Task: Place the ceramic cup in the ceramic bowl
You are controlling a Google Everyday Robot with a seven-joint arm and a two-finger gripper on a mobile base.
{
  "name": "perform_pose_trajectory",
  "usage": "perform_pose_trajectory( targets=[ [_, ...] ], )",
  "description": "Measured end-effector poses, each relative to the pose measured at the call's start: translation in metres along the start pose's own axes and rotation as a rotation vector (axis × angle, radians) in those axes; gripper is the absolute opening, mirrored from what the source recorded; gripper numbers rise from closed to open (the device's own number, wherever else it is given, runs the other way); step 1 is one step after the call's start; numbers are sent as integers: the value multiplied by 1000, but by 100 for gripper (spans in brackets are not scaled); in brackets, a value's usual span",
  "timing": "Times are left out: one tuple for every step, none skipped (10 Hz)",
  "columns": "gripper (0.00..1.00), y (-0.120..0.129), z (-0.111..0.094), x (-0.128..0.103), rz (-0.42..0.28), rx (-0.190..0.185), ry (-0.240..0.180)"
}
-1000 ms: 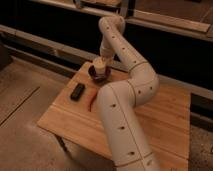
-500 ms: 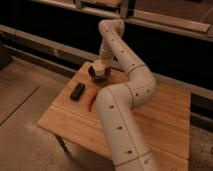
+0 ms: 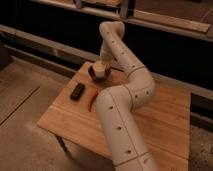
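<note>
Toward the left edge of the wooden surface (image 3: 70, 117) lies a flat black block (image 3: 77, 91), with a thin reddish object (image 3: 91, 100) just to its right. Farther toward the far edge sits the ceramic bowl (image 3: 96, 76), and the ceramic cup (image 3: 99, 68) stands upright directly over it, at or within its rim. The jaws (image 3: 103, 64) are right above the cup; whether they grip it I cannot tell, so the coming move likely turns on the cup resting squarely in the bowl.

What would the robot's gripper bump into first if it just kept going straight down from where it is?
Probably the ceramic cup, which sits right under the gripper at the far end of the wooden table, over or already in the ceramic bowl. Depth is hard to judge here.
</note>
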Motion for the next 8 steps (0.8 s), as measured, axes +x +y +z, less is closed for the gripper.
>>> perform_pose_trajectory(
  targets=[
    [41, -1, -1, 0, 0, 2, 1],
    [49, -1, -1, 0, 1, 3, 1],
    [61, -1, -1, 1, 2, 4, 2],
    [70, -1, 0, 1, 3, 4, 4],
    [74, 0, 0, 1, 3, 3, 5],
    [74, 1, 0, 1, 3, 3, 6],
    [74, 2, 0, 1, 2, 1, 5],
    [74, 2, -1, 1, 1, -1, 4]
  ],
)
